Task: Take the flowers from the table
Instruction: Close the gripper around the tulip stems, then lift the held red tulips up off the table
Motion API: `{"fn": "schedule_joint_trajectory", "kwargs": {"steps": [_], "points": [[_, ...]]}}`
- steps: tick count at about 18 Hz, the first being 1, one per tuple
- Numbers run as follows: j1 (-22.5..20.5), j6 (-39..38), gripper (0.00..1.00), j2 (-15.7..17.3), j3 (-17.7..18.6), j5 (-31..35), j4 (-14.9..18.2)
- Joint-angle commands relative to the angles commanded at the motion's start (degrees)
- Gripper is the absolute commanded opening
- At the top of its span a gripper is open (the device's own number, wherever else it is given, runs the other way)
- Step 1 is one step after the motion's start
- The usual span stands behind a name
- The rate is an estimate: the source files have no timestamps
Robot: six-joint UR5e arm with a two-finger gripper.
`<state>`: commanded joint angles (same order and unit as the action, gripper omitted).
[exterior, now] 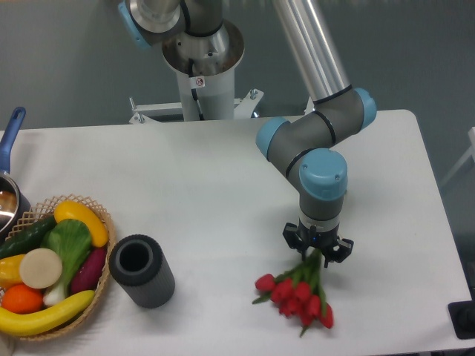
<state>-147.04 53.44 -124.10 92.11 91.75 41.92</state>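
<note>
The flowers [297, 294], a small bunch of red tulip buds with thin green stems, lie on the white table [208, 193] near its front right. My gripper [318, 252] points straight down over the stem end, with the stems [315, 265] coming out from between its fingers. The fingers look only partly closed around the stems. The buds rest on or just above the tabletop; I cannot tell whether they touch it.
A dark grey ribbed cylinder cup [141, 270] stands left of the flowers. A wicker basket [98, 295] of plastic produce sits at the front left edge. A pot with a blue handle [11, 135] is at the far left. A black object [464, 319] sits at the front right corner.
</note>
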Motion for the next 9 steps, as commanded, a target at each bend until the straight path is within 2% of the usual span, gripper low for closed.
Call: {"fn": "schedule_joint_trajectory", "kwargs": {"steps": [5,9], "points": [[0.6,0.1,0.0,0.3,-0.1,2.3,0.1],[-0.2,0.1,0.0,3.4,-0.1,2.0,0.9]]}}
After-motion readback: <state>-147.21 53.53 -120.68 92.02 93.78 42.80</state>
